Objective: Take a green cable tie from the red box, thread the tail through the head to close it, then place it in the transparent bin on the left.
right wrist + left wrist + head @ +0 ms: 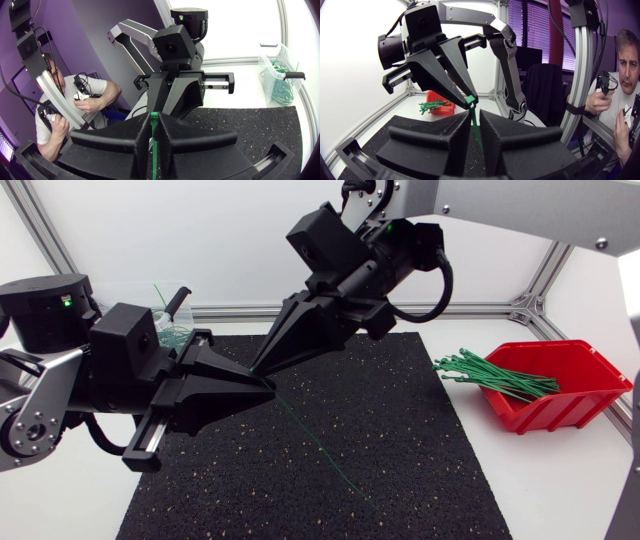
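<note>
One green tie (475, 122) is held in the air by the right gripper, over the mat (400, 460) at about 11 o'clock from its centre. The thick head end is pinched at the tips of the right gripper (468, 95), whose fingers are drawn narrow on it. Just below, the strap passes loose between the near-closed fingers of the left gripper (266, 384). From there the free tail is seen in the head view to slope away toward 5 o'clock, low over the mat.

No loop is formed yet, so threading is judged to be the step in hand. It would be done best if the head were kept steady with its slot left uncovered. The strap should be gripped nearer the tail's end, so that the tip can be curled round and fed straight into the slot. A thin, springy tail is likely to flick aside if it is pushed at an angle.

By count:
- One tie is in hand.
- One red box (560, 412) lies at 3 o'clock, with a bundle of ties (495, 377) too dense to be counted.
- One bin (270, 62) stands at 10 o'clock, and the ties in it cannot be counted either.
- One mat and two grippers are present.
</note>
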